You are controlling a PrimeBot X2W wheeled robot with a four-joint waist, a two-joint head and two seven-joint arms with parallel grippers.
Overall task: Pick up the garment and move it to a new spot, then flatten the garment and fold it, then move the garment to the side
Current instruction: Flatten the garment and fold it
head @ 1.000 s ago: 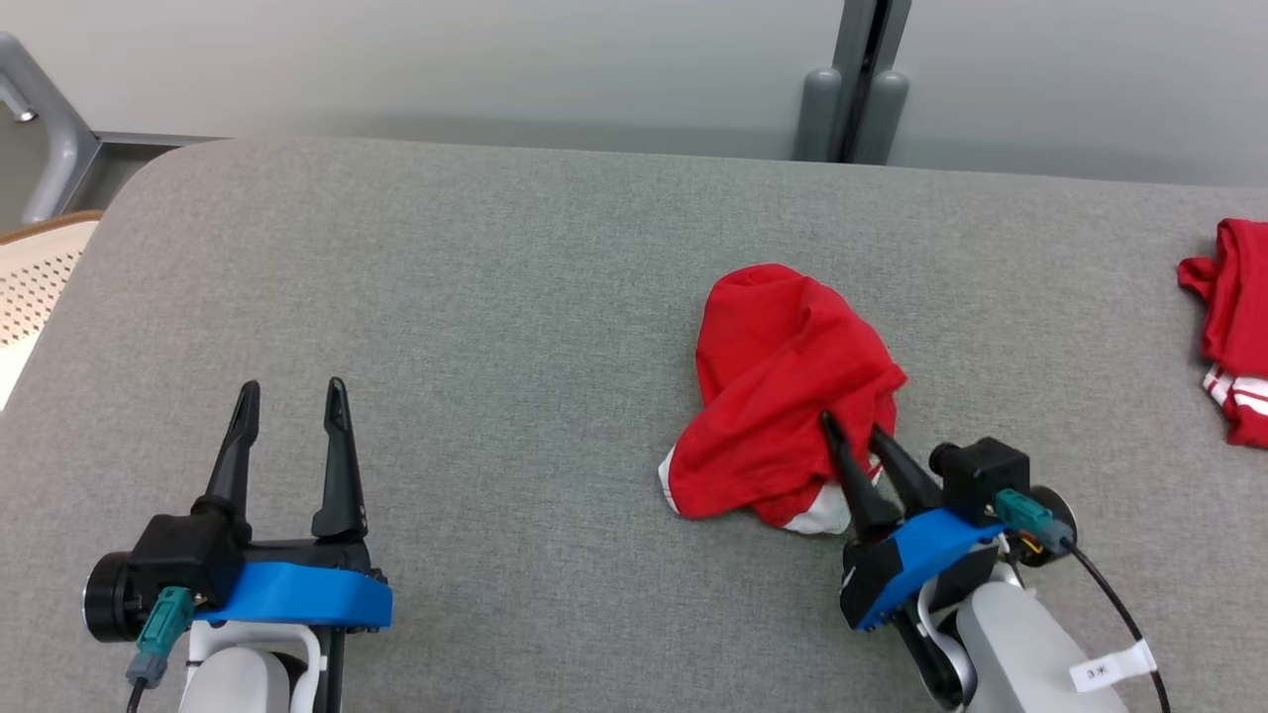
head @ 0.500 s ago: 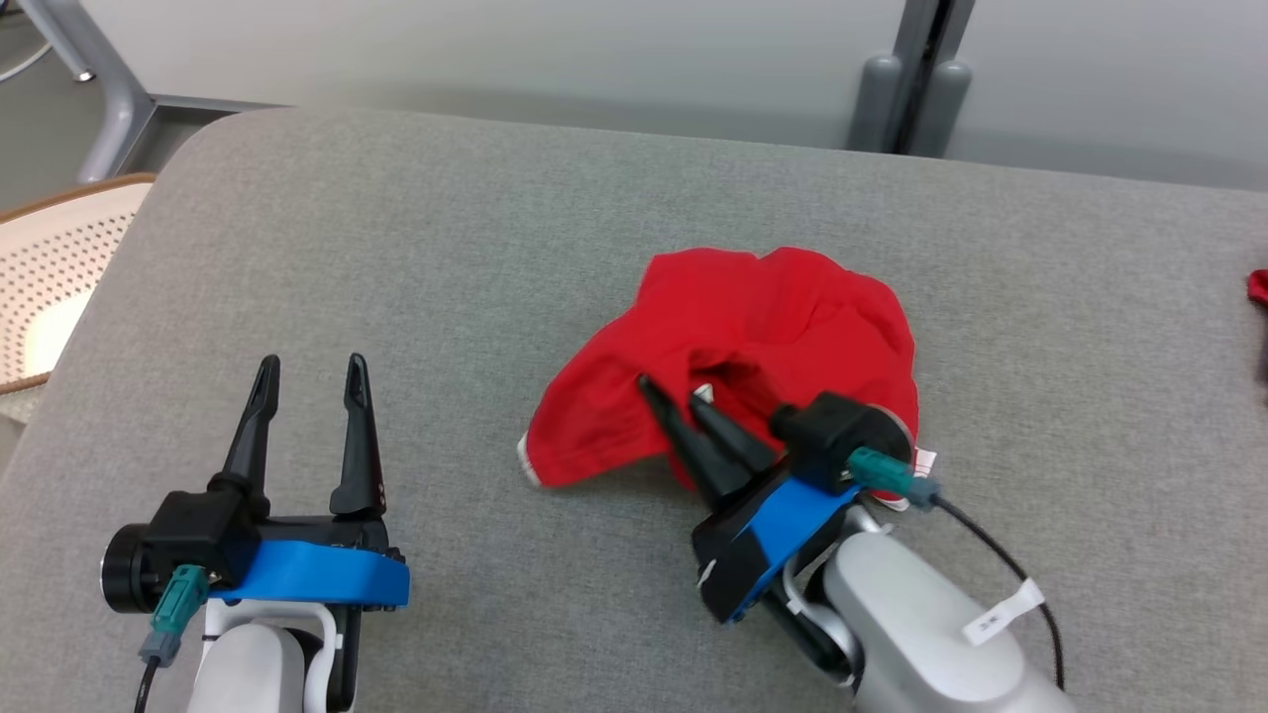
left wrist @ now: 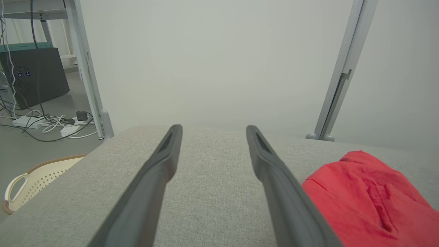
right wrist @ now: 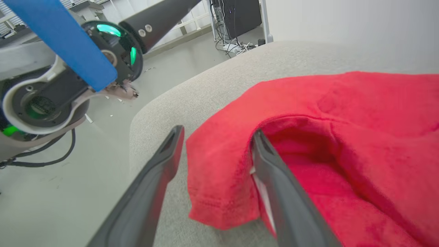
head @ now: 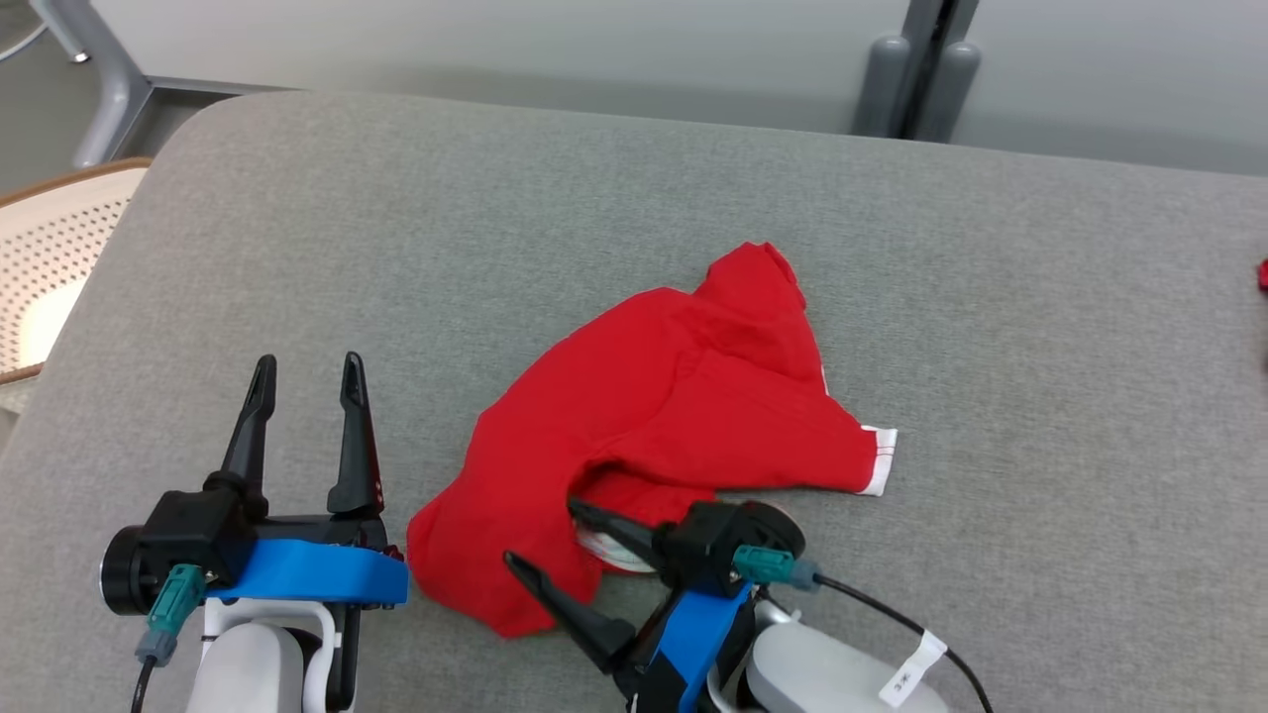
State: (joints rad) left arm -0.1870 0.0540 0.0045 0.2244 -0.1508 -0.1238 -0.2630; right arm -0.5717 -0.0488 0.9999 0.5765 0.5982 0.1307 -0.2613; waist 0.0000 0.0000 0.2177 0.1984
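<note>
red garment (head: 693,396), grey surface (head: 396,248)

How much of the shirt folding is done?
Not much. Maybe done: the shirt lies set down on the table. In hand: the right gripper stands open astride a shirt edge, not pinching it; the left gripper is open and empty. Left: flattening, since the shirt is crumpled, then folding and moving it aside.
</note>
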